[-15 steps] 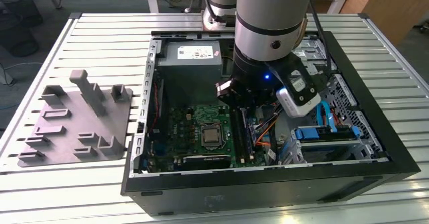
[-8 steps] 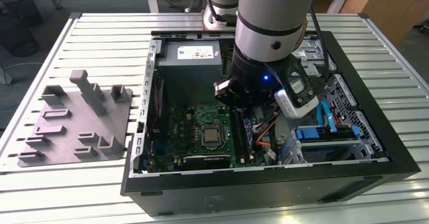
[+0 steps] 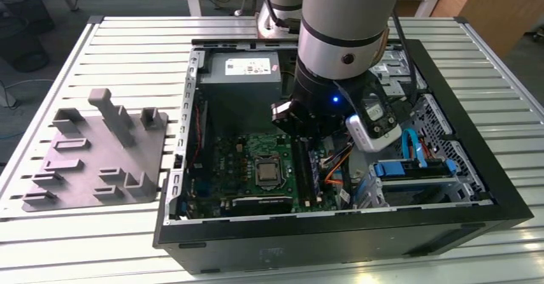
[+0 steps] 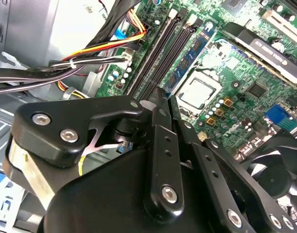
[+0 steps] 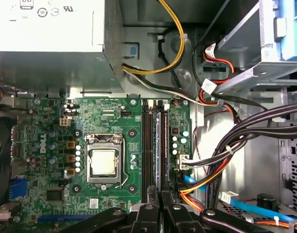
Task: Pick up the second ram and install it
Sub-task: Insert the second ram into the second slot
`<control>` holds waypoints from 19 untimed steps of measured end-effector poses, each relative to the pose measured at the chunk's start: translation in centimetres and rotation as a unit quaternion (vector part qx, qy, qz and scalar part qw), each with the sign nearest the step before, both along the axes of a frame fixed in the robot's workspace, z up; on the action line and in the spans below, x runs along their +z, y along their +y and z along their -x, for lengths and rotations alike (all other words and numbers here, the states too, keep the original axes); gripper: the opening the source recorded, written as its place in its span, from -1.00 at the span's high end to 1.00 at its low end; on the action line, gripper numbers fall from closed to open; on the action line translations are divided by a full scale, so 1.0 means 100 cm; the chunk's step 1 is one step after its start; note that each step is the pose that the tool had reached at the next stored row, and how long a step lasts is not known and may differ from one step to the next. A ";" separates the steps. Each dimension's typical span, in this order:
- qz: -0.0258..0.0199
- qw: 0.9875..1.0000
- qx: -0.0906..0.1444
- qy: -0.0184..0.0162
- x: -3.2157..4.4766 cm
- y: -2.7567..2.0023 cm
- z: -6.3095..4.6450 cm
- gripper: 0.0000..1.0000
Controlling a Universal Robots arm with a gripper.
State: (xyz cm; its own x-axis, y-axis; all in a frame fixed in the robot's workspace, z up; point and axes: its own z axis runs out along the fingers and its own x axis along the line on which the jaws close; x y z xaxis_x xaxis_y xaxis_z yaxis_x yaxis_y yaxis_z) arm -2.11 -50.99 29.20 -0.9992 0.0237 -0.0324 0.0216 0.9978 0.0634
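Note:
The second ram (image 4: 189, 60), a long dark green stick with a blue label, stands on edge in the motherboard's memory slots (image 5: 147, 145). It also shows in the first wrist view (image 5: 162, 141). My gripper (image 4: 163, 97) hangs inside the open computer case (image 3: 476, 188), its black fingers drawn close together above that stick. In the first wrist view the gripper (image 5: 160, 194) sits just past the end of the slots. Whether the fingers touch the stick is hidden. In the exterior view the gripper (image 3: 299, 131) is low over the green motherboard (image 3: 242, 163).
A grey plastic fixture (image 3: 93, 160) with upright posts lies on the slatted table at the exterior view's left. Bundles of coloured cables (image 5: 226, 160) run beside the slots. The processor socket (image 5: 104, 162), the power supply (image 3: 242, 67) and the blue drive bay (image 3: 408, 169) crowd the case.

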 end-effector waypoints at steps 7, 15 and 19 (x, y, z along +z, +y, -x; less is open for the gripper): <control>0.001 1.000 0.004 0.000 -0.0016 0.0000 0.000 0.73; 0.001 1.000 0.006 0.000 -0.0141 0.0000 0.000 0.73; 0.001 1.000 0.006 0.000 -0.0188 0.0000 0.000 0.73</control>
